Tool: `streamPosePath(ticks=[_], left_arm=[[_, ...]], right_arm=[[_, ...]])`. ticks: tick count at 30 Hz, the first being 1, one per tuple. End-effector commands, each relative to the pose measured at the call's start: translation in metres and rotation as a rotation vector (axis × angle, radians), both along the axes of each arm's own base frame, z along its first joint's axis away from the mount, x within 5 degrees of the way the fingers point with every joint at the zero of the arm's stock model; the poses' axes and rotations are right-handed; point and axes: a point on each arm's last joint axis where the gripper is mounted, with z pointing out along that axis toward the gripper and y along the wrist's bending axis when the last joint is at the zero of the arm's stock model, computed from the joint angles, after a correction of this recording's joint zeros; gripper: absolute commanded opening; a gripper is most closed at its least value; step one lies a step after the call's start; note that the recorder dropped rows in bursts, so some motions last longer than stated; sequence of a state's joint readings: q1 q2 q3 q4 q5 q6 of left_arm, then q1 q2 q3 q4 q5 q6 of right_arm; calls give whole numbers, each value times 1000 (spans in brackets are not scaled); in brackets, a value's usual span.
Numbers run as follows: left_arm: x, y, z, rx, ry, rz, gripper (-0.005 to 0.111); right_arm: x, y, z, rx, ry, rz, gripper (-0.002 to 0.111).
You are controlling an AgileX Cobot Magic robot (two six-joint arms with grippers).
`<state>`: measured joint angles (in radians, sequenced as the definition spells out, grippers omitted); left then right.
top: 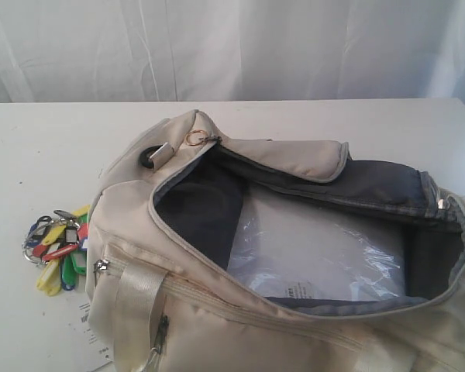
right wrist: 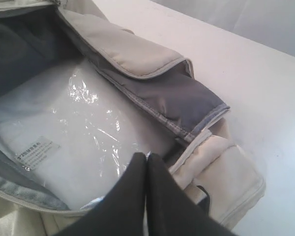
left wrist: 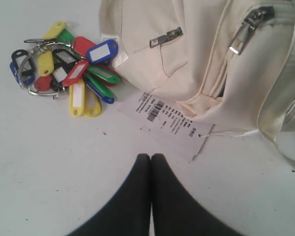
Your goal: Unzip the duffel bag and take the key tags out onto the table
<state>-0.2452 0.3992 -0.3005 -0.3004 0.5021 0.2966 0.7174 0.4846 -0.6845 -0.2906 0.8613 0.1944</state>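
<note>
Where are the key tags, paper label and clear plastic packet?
key tags [left wrist: 74,73], left wrist view, a red tag.
paper label [left wrist: 167,123], left wrist view, printed middle.
clear plastic packet [top: 318,248], exterior view, crinkled top.

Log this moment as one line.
bag unzipped | key tags on table beside bag | left gripper shut | right gripper shut

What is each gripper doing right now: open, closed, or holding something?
Left gripper: closed, holding nothing.
Right gripper: closed, holding nothing.
</note>
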Motion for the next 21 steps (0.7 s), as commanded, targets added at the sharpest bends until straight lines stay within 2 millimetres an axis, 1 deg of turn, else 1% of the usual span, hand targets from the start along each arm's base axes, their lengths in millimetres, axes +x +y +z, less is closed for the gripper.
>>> streamPosePath(ticks=[1, 16, 18, 21], left_arm=[[-1, 0, -4, -22, 10, 10, 0], [-1, 0, -4, -24, 2, 17, 0], [-1, 2, -8, -26, 1, 43, 0], [-1, 8, -19, -30, -29, 131, 0]], right_arm=[[-5, -5, 1, 57, -17, -25, 0], [-5, -5, 1, 59, -19, -24, 0], [-5, -5, 1, 59, -19, -24, 0], [-5, -5, 1, 60, -21, -24, 0]])
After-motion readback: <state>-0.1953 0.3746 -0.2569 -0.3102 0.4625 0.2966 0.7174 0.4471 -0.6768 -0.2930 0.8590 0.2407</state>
